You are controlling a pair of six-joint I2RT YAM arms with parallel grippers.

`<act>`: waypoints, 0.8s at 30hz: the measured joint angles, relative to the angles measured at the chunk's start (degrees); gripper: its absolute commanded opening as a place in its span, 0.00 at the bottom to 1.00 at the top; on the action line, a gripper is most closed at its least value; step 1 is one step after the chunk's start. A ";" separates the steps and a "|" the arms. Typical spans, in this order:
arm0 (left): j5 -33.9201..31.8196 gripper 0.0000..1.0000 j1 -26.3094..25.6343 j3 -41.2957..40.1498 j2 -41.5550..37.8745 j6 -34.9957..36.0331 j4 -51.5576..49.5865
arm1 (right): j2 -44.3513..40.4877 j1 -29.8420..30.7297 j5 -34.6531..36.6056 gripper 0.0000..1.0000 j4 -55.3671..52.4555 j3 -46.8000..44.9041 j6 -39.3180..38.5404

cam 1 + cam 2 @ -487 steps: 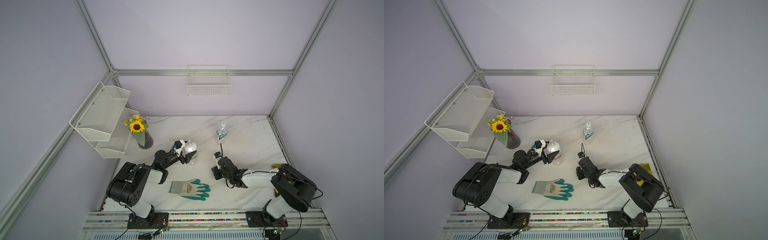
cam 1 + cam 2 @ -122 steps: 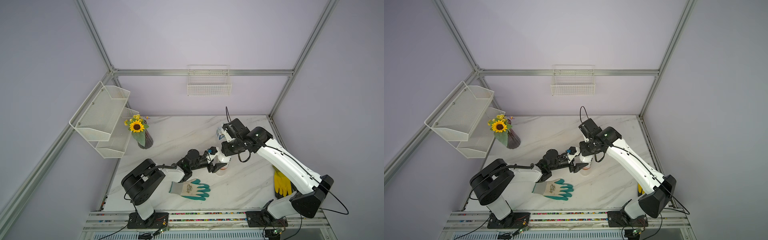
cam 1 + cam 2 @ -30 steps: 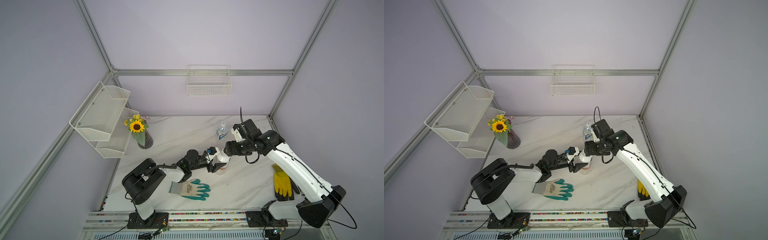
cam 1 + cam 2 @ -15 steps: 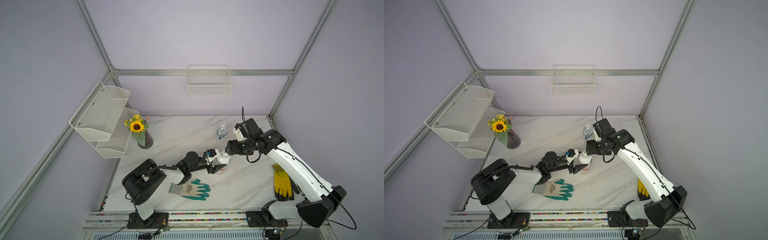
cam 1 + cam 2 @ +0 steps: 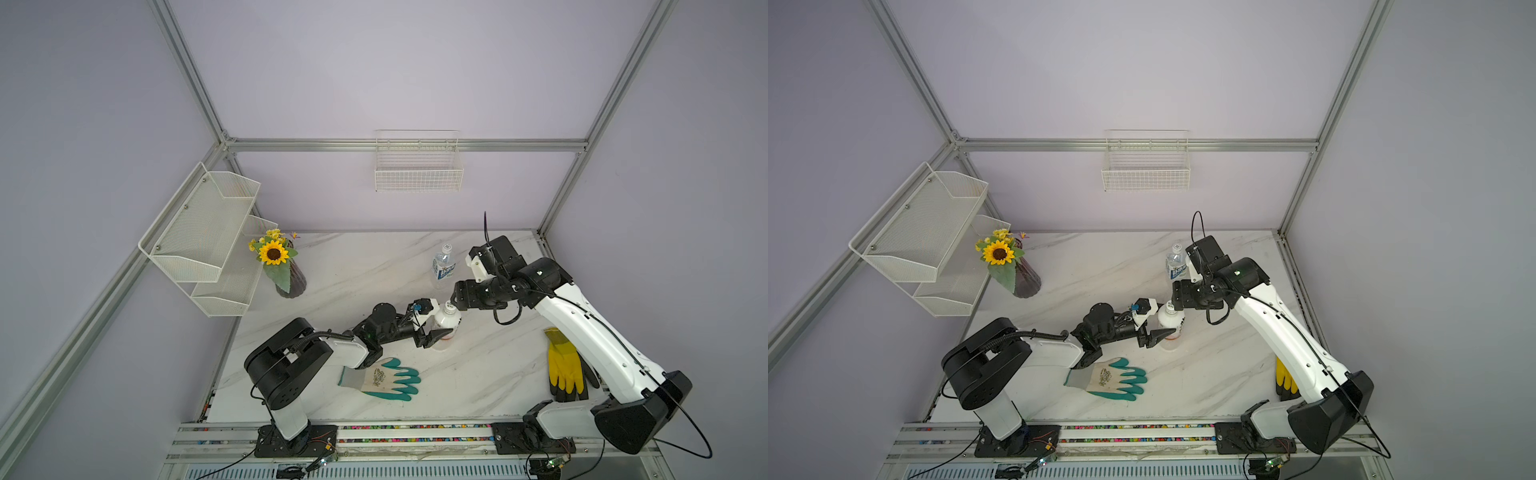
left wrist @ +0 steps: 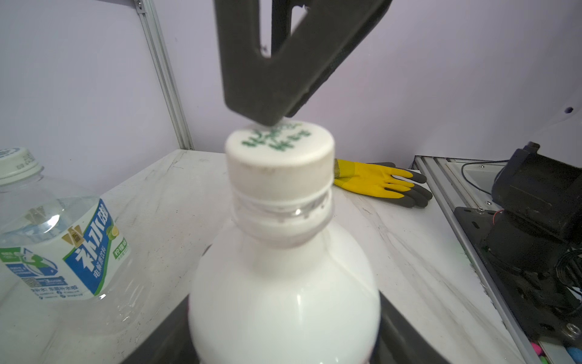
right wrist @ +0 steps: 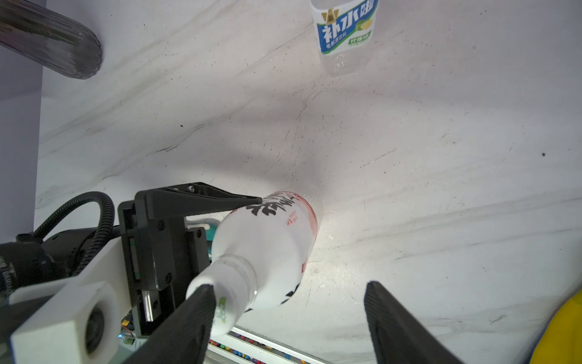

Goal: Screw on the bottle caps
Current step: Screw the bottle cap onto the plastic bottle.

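Left wrist view: cap on the white bottle, right jaws spread

The left wrist view showed the white bottle [image 6: 283, 283] upright and close to the lens. A white cap [image 6: 280, 151] printed in green sat on its neck, and clear thread showed under the cap's rim. One dark finger of the right gripper [image 7: 286, 285] hung over the cap with its tip at the cap's top edge; whether it touched could not be told. In the right wrist view that gripper's jaws stood wide apart and gripped nothing, with one finger beside the cap and the other well clear of the bottle. The left gripper [image 5: 441, 331] was closed on the bottle's body, one finger lying along the black characters on its wrap. In both top views the bottle stood near the middle of the marble table [image 5: 353, 266]. The clear bottle [image 5: 444, 266] with the blue-and-white label stood upright farther back, apart from both grippers, and a second cap [image 6: 15, 160] sat on it. A green glove [image 5: 386, 380] lay near the table's front edge, and a yellow glove [image 5: 563, 365] lay beside the right arm.
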 measured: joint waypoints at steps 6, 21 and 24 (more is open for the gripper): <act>-0.02 0.72 0.04 0.26 0.15 -0.37 -0.24 | -4.26 0.00 1.49 0.76 5.49 1.97 -1.99; 5.01 0.71 5.49 -0.04 -2.93 -0.42 -5.81 | -26.49 -0.02 -4.90 0.95 31.12 -16.55 -19.41; 6.54 0.72 6.75 -0.13 -4.13 0.13 -7.96 | -25.11 -0.02 -9.09 0.90 31.21 -19.67 -26.18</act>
